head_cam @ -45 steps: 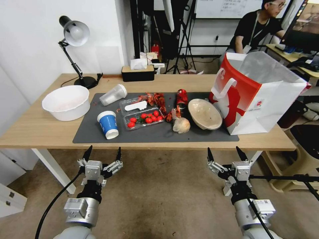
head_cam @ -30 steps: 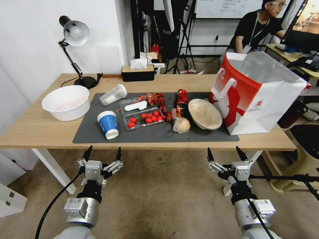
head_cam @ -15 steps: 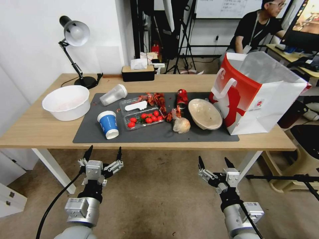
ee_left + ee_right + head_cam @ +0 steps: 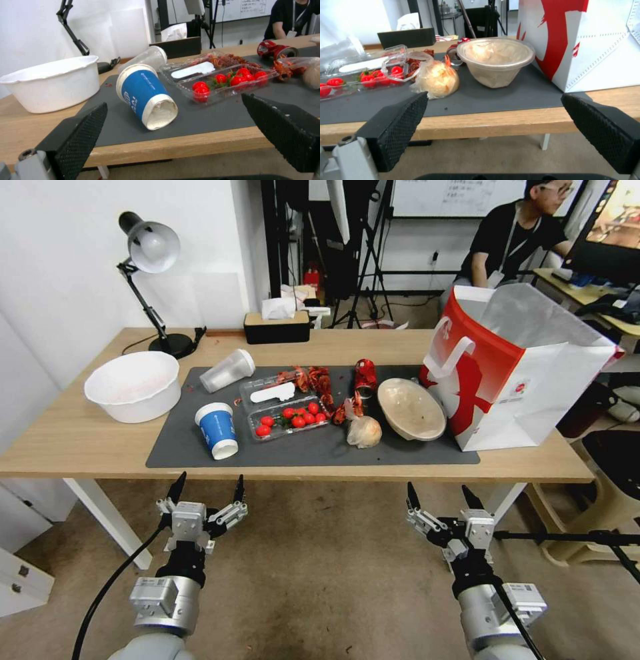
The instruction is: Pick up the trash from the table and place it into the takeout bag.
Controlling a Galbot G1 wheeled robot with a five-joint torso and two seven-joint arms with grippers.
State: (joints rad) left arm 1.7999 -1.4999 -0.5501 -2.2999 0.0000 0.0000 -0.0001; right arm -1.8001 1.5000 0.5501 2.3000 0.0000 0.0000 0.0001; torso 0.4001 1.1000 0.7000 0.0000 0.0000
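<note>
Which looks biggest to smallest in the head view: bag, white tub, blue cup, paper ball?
1. bag, by far the largest
2. white tub
3. blue cup
4. paper ball

The cup and ball look close in size, so that order is unsure.

Place: an office or lab workroom.
Evidence behind the table (image 4: 80, 437): a whiteboard (image 4: 460, 197) on the far wall, tripods (image 4: 363, 267) on the floor, a second desk with a monitor (image 4: 610, 240).
Evidence on the table: a desk lamp (image 4: 150, 247) and a tissue box (image 4: 277, 323) at its far edge.
</note>
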